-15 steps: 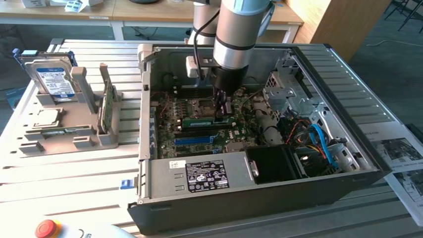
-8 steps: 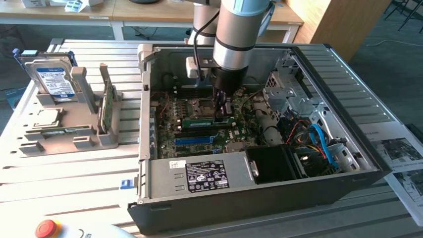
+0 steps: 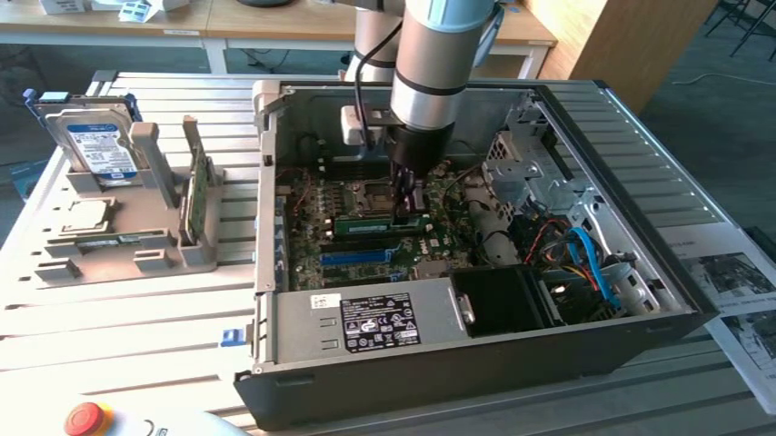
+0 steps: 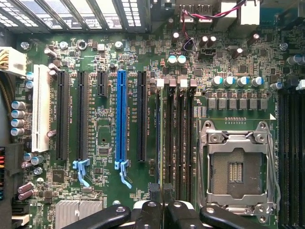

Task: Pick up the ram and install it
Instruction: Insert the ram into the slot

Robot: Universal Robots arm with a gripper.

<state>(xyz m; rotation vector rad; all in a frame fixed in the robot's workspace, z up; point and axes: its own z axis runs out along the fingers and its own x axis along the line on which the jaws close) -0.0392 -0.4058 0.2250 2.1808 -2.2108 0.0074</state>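
Ram (image 3: 373, 221), a long, thin green circuit-board stick with a pale label, stands on edge on the green motherboard (image 4: 106, 143), its middle hidden behind the gripper (image 3: 406, 211). Grey arm (image 3: 437, 54) hangs vertically into the open black computer case (image 3: 485, 363). Dark fingers (image 4: 155, 191) are clamped together on the ram's top edge; how deep it sits cannot be made out.

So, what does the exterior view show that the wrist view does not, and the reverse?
Exterior view adds the grey robot arm, the black computer case, a silver hard drive, and the flat side of the thin green ram stick. Wrist view adds a long white slot and silver-topped capacitors. Both share the black end effector, the green motherboard, the blue slot strip and the metal processor socket.
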